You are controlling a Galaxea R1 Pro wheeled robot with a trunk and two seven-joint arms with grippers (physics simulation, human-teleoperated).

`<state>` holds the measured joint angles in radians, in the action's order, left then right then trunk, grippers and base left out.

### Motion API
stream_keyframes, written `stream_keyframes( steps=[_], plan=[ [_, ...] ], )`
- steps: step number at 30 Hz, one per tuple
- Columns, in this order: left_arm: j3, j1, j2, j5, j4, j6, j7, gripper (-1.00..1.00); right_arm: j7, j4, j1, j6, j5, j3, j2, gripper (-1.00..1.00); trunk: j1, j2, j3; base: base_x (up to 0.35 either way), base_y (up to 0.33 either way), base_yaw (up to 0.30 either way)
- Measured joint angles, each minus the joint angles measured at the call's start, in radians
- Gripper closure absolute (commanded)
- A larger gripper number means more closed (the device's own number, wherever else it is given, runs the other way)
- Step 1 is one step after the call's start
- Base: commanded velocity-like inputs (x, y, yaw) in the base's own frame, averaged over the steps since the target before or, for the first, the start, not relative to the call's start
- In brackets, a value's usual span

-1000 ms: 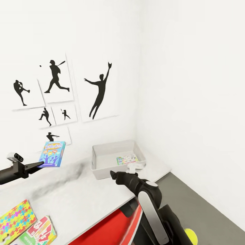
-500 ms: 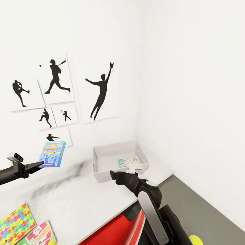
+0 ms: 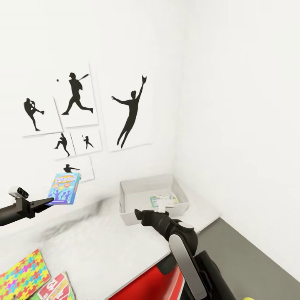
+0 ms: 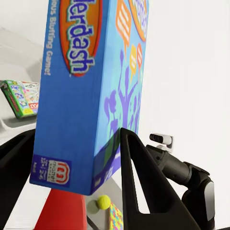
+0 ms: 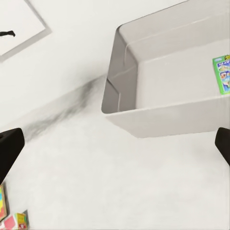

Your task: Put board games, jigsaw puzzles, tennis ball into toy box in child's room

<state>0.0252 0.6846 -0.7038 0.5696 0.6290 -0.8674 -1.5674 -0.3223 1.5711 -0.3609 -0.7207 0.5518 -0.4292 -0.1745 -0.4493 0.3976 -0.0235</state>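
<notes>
rightward the whole view has shifted, so the camera turned. blue board game box [image 3: 63,189] is pinched upright in left gripper [image 3: 49,201], well left of grey toy box [image 3: 137,216] at the table's far corner; right gripper [image 3: 140,214], spread, is nearer it.

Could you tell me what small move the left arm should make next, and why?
Probably carry the blue board game rightward toward the toy box. The left gripper holds it above the table, well short of the box, which is open-topped with room inside.
</notes>
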Motion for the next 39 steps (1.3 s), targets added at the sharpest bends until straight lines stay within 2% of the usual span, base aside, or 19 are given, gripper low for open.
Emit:
stream_keyframes(
  steps=[7, 39],
  plan=[
    [0.0, 0.0, 0.0, 0.0, 0.0, 0.0, 0.0, 1.0, 0.001, 0.0, 0.0, 0.0, 0.0, 0.0, 0.0, -1.0, 0.0, 0.0, 0.0, 0.0, 0.005, 0.093],
    [0.0, 0.0, 0.001, 0.001, 0.0, 0.0, 0.0, 1.0, 0.001, 0.002, 0.0, -0.002, 0.0, 0.002, 0.0, -1.0, 0.0, 0.0, 0.0, 0.007, 0.021, 0.002]
  ],
)
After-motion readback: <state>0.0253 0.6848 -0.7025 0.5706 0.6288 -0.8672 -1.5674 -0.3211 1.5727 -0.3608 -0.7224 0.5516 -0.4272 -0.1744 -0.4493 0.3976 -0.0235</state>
